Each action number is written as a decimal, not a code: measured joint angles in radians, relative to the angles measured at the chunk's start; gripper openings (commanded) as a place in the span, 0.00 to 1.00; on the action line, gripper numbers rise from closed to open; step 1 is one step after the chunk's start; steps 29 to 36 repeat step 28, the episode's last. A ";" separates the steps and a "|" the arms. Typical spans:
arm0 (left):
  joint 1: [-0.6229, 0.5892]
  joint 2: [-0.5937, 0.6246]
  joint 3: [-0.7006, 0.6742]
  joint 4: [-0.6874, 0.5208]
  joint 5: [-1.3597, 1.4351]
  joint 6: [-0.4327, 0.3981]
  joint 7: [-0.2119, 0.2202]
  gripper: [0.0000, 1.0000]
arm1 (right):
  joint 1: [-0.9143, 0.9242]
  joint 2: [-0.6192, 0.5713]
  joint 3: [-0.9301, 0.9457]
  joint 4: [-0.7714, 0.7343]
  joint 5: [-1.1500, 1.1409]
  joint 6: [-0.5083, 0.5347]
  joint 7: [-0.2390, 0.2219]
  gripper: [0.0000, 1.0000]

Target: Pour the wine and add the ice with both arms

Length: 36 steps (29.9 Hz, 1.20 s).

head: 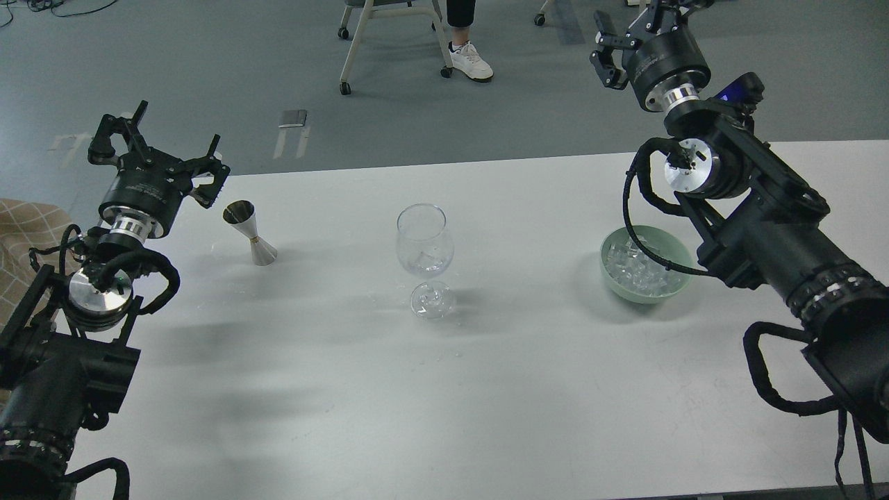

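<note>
A clear wine glass (425, 239) stands upright at the table's middle. At the bottom of its bowl lie an ice cube (426, 262) and what looks like a little clear wine; I cannot tell them apart. A steel jigger (250, 232) stands tilted to its left. A green bowl (628, 292) of ice cubes (635, 272) sits to the right. My left gripper (160, 149) is open and empty, in the air just left of the jigger. My right gripper (656, 10) is raised far behind the bowl, fingers spread, partly cut off by the top edge.
The white table (444, 403) has its far edge just behind the jigger. My right forearm and a black cable (628, 215) hang over the bowl's right rim. A chair (389, 35) and a person's foot (471, 61) are on the floor beyond.
</note>
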 measured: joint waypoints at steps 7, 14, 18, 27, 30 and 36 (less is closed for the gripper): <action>-0.082 -0.020 0.096 0.045 0.001 0.016 -0.009 0.98 | 0.042 -0.002 -0.001 -0.122 0.000 0.046 0.006 1.00; -0.139 -0.017 0.142 0.059 0.006 0.060 -0.010 0.98 | 0.044 -0.004 0.011 -0.110 0.005 0.043 0.019 1.00; -0.179 -0.016 0.207 0.060 0.010 0.063 -0.012 0.98 | 0.041 -0.005 0.013 -0.052 0.006 0.044 0.021 1.00; -0.248 -0.010 0.244 0.060 0.125 0.083 -0.014 0.98 | 0.031 -0.012 0.012 -0.027 0.007 0.037 0.021 1.00; -0.259 -0.010 0.254 0.060 0.141 0.094 -0.014 0.98 | 0.030 -0.013 0.012 -0.029 0.006 0.036 0.021 1.00; -0.259 -0.010 0.254 0.060 0.141 0.094 -0.014 0.98 | 0.030 -0.013 0.012 -0.029 0.006 0.036 0.021 1.00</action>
